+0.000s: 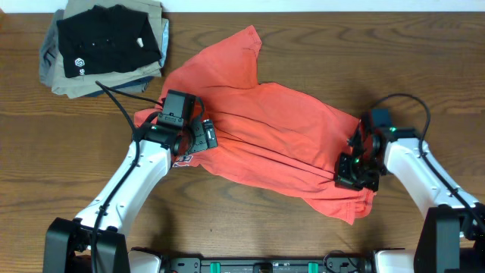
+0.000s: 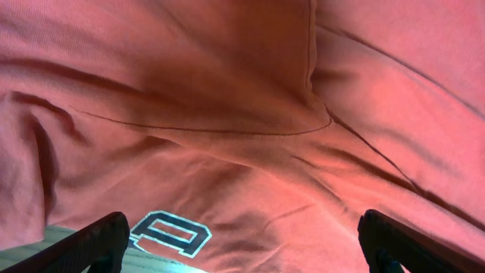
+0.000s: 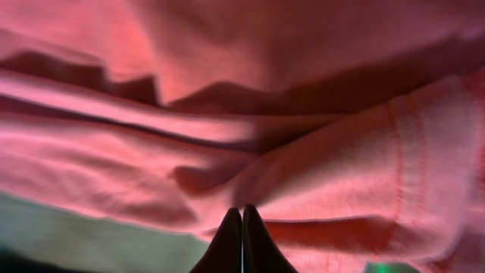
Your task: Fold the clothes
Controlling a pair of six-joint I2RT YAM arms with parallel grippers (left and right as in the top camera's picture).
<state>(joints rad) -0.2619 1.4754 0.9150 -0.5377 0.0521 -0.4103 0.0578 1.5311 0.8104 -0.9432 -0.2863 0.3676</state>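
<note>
- Nearest us, the wooden worktop (image 1: 250, 227) lies bare between the two white arms that reach up from the bottom edge.
- The right hand (image 1: 355, 173) sits at the right-hand edge of the coral-red T-shirt (image 1: 265, 129), close to its near corner. In its wrist view the two dark fingers (image 3: 231, 243) are clenched tip to tip against a bunched fold with a stitched hem. We cannot tell whether any cloth is caught between them.
- The left hand (image 1: 203, 136) rests over the shirt's left part. It is released, and in its wrist view the fingers (image 2: 95, 243) stand wide apart with creased fabric spread between them.
- Just near of that hand, white block lettering (image 2: 170, 231) shows at the shirt's edge, where the cloth meets the worktop.
- The T-shirt lies crumpled across the middle of the worktop, running from near right to far left, with one sleeve pointing away from us.
- Farthest off, at the far left corner, a folded black shirt (image 1: 106, 42) with a small white logo (image 1: 80, 64) tops a pile of grey and khaki garments (image 1: 57, 76), apart from the T-shirt.
</note>
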